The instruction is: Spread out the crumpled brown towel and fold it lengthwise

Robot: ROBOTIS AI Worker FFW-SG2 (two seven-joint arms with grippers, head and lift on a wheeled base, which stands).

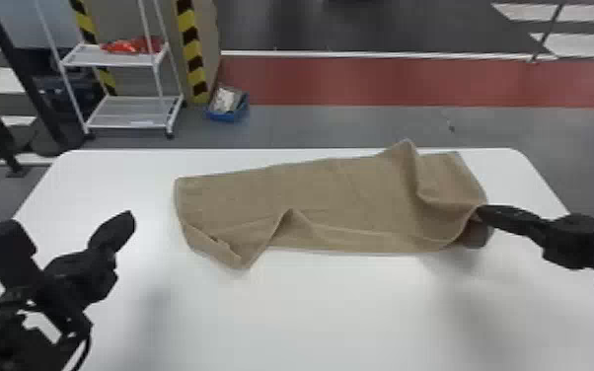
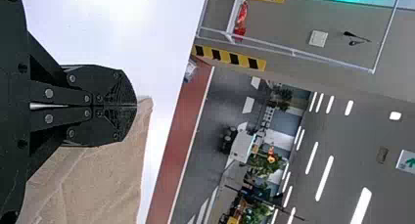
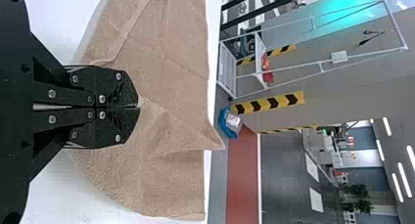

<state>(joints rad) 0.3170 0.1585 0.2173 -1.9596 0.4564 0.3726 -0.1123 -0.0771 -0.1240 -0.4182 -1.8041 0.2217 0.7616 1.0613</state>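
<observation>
The brown towel point(image 1: 340, 197) lies on the far half of the table point(image 1: 311, 306) as a long band running left to right, wrinkled but mostly spread out. Its near edge rises in a peak towards the left end, with a turned-up strip beside it, and a raised crease crosses the right end up to a point at the far edge. The right pincer point(image 1: 478, 211) is closed on the towel's near right part, while the left pincer point(image 1: 128, 217) is closed on nothing, just off the left end. The spreading looks largely done, and perhaps a lengthwise fold is partly made; what seems left is flattening the creases, squaring the corners and getting the long edges to line up
</observation>
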